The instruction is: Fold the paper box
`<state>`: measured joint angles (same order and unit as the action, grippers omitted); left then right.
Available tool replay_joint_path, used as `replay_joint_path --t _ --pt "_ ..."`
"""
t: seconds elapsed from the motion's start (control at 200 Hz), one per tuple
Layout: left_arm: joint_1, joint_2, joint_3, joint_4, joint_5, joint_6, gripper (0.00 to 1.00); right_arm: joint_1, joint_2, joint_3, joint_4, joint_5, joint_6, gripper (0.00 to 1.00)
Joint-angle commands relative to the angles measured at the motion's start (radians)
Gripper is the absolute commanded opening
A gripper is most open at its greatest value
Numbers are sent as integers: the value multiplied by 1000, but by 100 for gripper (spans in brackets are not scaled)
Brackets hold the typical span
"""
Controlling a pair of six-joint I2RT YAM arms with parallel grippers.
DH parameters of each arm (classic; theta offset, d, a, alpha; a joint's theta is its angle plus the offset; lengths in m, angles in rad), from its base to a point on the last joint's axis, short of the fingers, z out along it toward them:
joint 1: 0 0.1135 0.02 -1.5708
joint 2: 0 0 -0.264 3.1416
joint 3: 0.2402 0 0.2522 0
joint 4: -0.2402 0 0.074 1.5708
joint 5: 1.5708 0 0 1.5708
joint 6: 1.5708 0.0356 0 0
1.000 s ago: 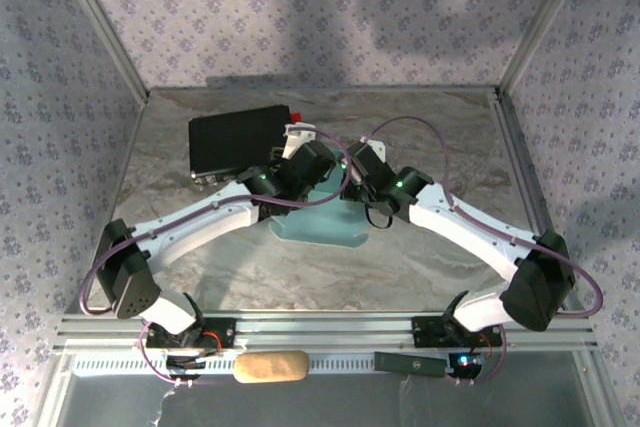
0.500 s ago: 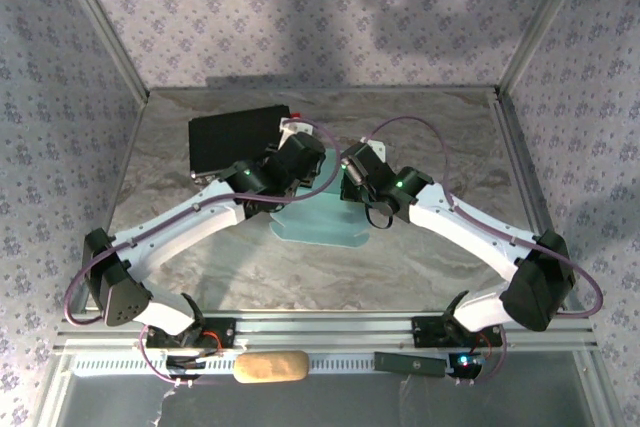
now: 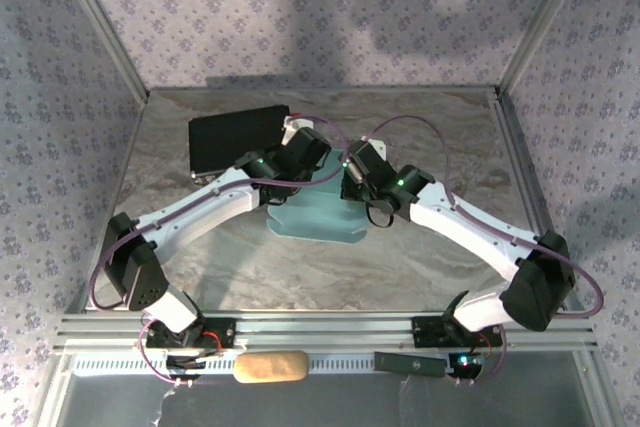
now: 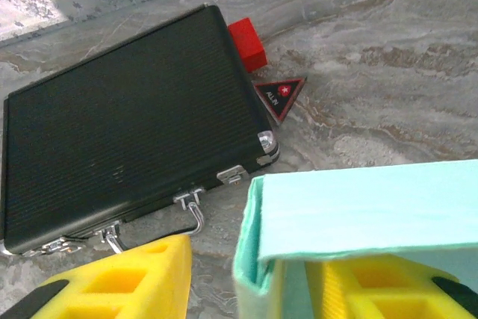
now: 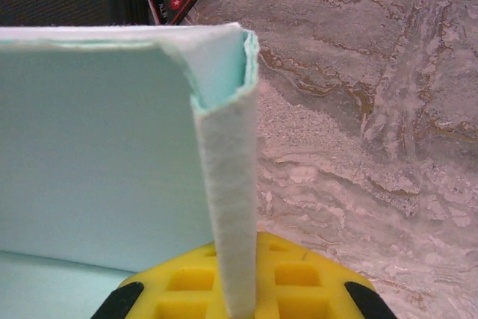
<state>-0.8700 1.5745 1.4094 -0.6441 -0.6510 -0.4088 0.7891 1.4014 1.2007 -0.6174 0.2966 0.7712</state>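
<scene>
The paper box (image 3: 318, 215) is pale blue card lying mid-table with its back walls raised. In the left wrist view its left corner (image 4: 258, 214) stands between my yellow fingers (image 4: 119, 282). One finger is outside with a gap to the card, and the other is inside under a folded flap (image 4: 373, 207). My left gripper (image 4: 250, 263) is open around that wall, at the box's back left (image 3: 297, 179). My right gripper (image 5: 237, 267) is shut on the upright side wall (image 5: 228, 184), at the box's back right (image 3: 352, 185).
A black case (image 3: 238, 137) with a separate red block by its end (image 4: 248, 42) lies just behind and left of the box, its latches (image 4: 190, 203) close to my left finger. A triangular tag (image 4: 280, 97) lies beside it. A tan object (image 3: 270, 367) rests on the front rail.
My left wrist has moved slightly toward the back over the box's left end, and its jaws have narrowed a little. The right arm has held still with its grip.
</scene>
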Motion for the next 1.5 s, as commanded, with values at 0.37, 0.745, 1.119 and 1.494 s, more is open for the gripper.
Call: replay_joint_path --t 0.37,0.745,1.119,1.494 --pt "-29 39 -7 4 -197 24 13 -24 -1 43 -8 -48 40 0" --pt "-88 131 64 -92 -406 -17 0 -19 6 41 -5 -47 61 0" --pt "-109 160 74 -141 -485 -85 0 -22 -3 23 3 -43 98 0" --pt "-93 -4 125 -131 -107 -60 64 -40 10 2 12 -51 108 0"
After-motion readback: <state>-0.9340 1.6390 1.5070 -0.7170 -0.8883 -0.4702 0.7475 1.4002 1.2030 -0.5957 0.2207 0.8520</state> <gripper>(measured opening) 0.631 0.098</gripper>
